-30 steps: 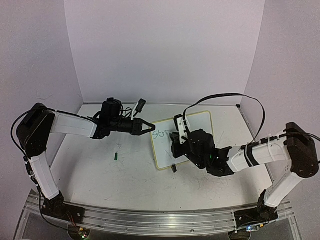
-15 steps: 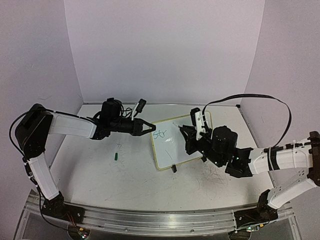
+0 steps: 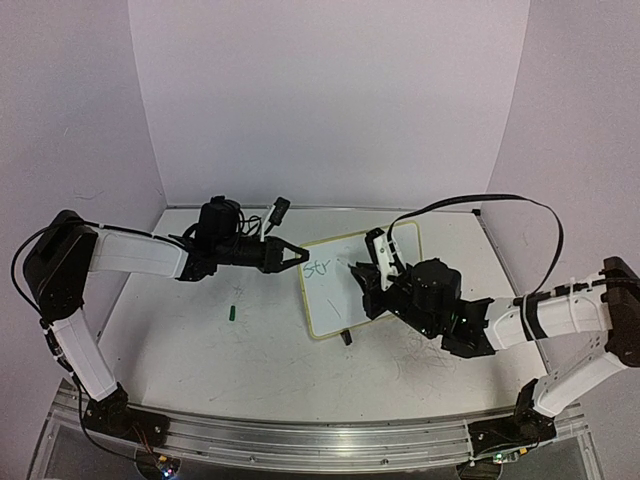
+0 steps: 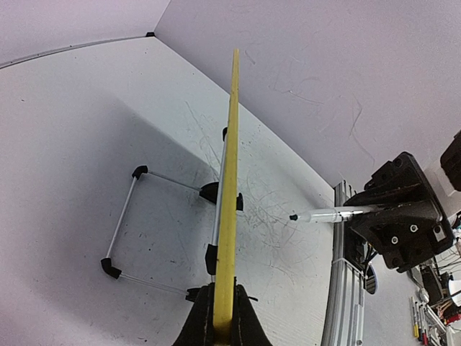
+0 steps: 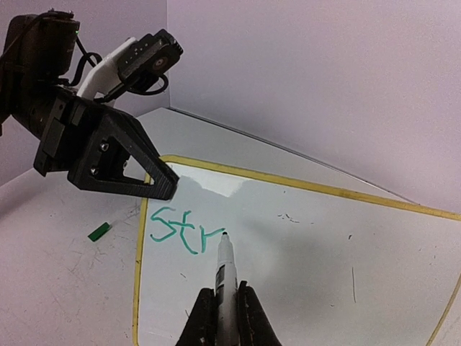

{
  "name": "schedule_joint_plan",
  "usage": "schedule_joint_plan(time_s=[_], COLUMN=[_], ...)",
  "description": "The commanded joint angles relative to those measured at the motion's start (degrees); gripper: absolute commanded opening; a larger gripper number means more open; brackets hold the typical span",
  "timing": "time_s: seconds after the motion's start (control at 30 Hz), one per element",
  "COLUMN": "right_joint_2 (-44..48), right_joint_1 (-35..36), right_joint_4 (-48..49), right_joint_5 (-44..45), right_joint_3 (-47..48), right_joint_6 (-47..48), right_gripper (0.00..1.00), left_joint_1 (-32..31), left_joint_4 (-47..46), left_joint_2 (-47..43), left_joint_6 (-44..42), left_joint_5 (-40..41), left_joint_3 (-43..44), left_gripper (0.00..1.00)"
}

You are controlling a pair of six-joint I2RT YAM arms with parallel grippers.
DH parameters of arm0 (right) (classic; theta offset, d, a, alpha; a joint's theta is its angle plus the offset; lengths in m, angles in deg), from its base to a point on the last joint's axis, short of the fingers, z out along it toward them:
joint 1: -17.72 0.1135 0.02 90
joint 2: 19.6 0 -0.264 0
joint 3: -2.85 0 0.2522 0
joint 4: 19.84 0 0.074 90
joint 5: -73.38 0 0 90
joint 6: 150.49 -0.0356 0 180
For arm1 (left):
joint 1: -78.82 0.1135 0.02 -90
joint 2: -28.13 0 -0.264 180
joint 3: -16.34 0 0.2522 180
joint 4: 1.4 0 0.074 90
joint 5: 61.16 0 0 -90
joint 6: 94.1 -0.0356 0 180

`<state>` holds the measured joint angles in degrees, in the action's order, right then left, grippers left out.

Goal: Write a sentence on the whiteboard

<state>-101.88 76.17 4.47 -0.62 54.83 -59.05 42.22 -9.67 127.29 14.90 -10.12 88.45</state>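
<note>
1. Clearly, the whiteboard [image 3: 325,300] stands propped on the middle of the table [image 3: 200,340], between the two arms, with its writing face turned to the near right.
2. It looks light, thin and stiff. It leans only on a slim wire stand [image 4: 122,231] with small black feet, so I judge it would slide or tip under the pressure of a pen.
3. The best place to hold it is the pale-yellow frame at an edge, never the white face, because the face is smooth and fresh ink would smear.
4. The left gripper [image 3: 295,256] does exactly this: its jaws are clamped together on the frame at the left edge of the board.
5. The right gripper [image 5: 220,317] has its jaws closed on a marker [image 5: 223,270] that points at the board. The tip is just right of the last letter — I cannot tell if it touches the surface.
6. Of the sentence [image 5: 184,231] only "Str" can be read, in thin green handwriting at the upper left of the face, so most of the writing is not yet done.
7. The marker carries a small label, too small to read — no brand shows anywhere.
8. A green cap [image 3: 232,312] lies on the table, left of the board and apart from it.
</note>
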Motion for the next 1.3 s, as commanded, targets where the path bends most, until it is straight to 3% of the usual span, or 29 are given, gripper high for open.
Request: schedule_joint_plan(time_s=[0.0, 1.27], right_joint_2=[-0.8, -6.3], right_joint_1=[-0.1, -0.1], right_joint_4=[2.3, -0.3], right_joint_5=[1.7, 2.9], right_joint_3=[0.2, 6.3], right_joint_6=[-1.0, -0.8], right_gripper=[0.00, 0.00], left_joint_1=[0.5, 0.2], left_joint_4=[-1.8, -1.8], left_joint_2=[-2.1, -1.5], left_joint_6=[-1.5, -0.9], left_joint_5=[1.9, 0.4], left_joint_3=[-0.1, 1.2], left_gripper=[0.00, 0.00])
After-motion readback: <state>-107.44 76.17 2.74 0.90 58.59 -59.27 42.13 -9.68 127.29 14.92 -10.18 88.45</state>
